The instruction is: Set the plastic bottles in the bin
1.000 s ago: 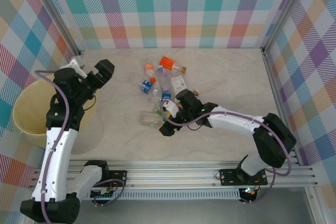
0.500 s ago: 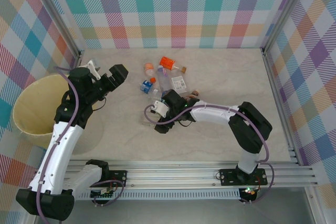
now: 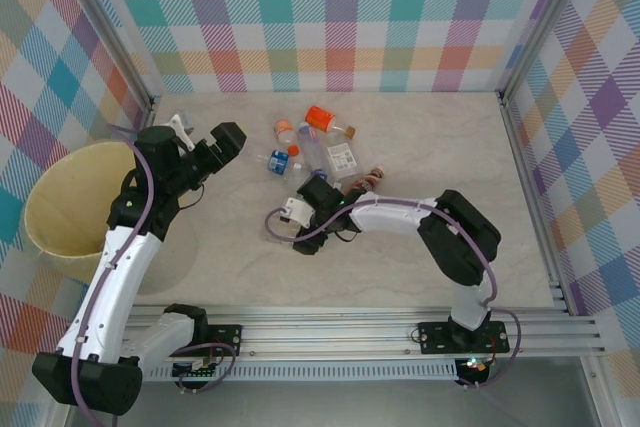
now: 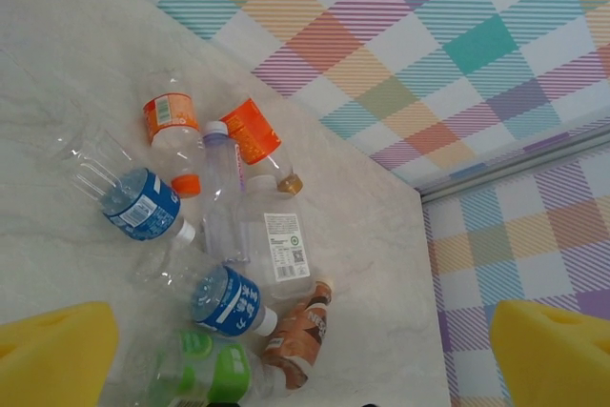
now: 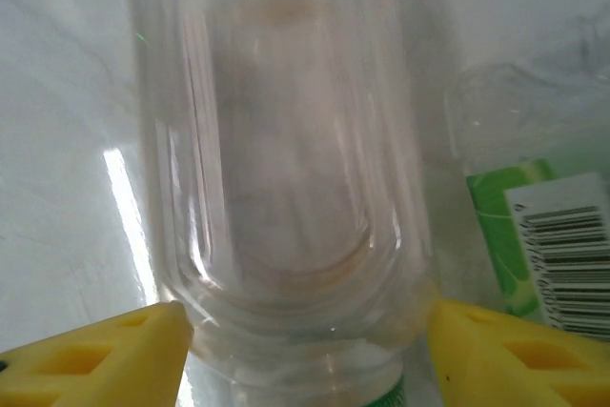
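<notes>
right gripper (image 5: 305,345) comes down part open over a clear bottle (image 5: 286,169) lying on its side (not yet closed on it). left gripper (image 3: 226,139) hangs wide open between the bin (image 3: 45,217), at the table's (image 3: 450,137) left edge, and the other bottles (image 3: 320,142); bare tabletop lies to the right.

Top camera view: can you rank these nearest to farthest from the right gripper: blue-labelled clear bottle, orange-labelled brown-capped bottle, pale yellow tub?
1. Blue-labelled clear plastic bottle, just beyond the right gripper.
2. Orange-labelled, brown-capped plastic bottle, farther back.
3. Round pale yellow plastic tub, far left.
</notes>
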{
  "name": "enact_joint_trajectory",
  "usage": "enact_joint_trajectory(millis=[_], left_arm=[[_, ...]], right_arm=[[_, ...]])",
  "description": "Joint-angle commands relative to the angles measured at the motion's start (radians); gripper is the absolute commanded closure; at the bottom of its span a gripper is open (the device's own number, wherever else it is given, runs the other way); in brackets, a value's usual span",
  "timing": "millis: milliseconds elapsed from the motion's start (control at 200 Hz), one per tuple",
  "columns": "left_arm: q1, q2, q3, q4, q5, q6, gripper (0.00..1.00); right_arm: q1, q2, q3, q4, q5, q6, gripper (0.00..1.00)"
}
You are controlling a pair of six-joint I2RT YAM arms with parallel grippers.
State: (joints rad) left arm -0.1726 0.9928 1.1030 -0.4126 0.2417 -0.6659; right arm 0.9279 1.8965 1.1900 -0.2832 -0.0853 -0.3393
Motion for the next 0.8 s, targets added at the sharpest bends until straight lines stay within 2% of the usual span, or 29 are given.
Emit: enact_joint_trajectory(millis=[0, 180, 430, 680, 795], left_arm=[[-0.010, 0.000, 0.001, 0.001, -0.011, 0.003, 0.00], [-0.011, 0.012, -0.004, 0.000, -0.017, 0.002, 0.00], [-0.020, 0.033, -0.003, 0.001, -0.006, -0.004, 0.00], [-0.084, 0.082, 0.041, -0.008, -0.029, 0.013, 0.00], [-0.120, 0.114, 0.060, -0.008, -0.047, 0.015, 0.00]], right_arm=[[0.024, 0.007, -0.045, -0.051, 0.019, -0.086, 0.29], [0.028, -0.048, -0.095, 0.000, 0.038, -0.091, 0.33], [0.031, -0.006, -0.065, 0.040, 0.114, 0.002, 0.51], [0.029, -0.148, -0.148, 0.174, 0.120, 0.087, 0.67], [0.023, -0.224, -0.202, 0.249, 0.146, 0.147, 0.71]])
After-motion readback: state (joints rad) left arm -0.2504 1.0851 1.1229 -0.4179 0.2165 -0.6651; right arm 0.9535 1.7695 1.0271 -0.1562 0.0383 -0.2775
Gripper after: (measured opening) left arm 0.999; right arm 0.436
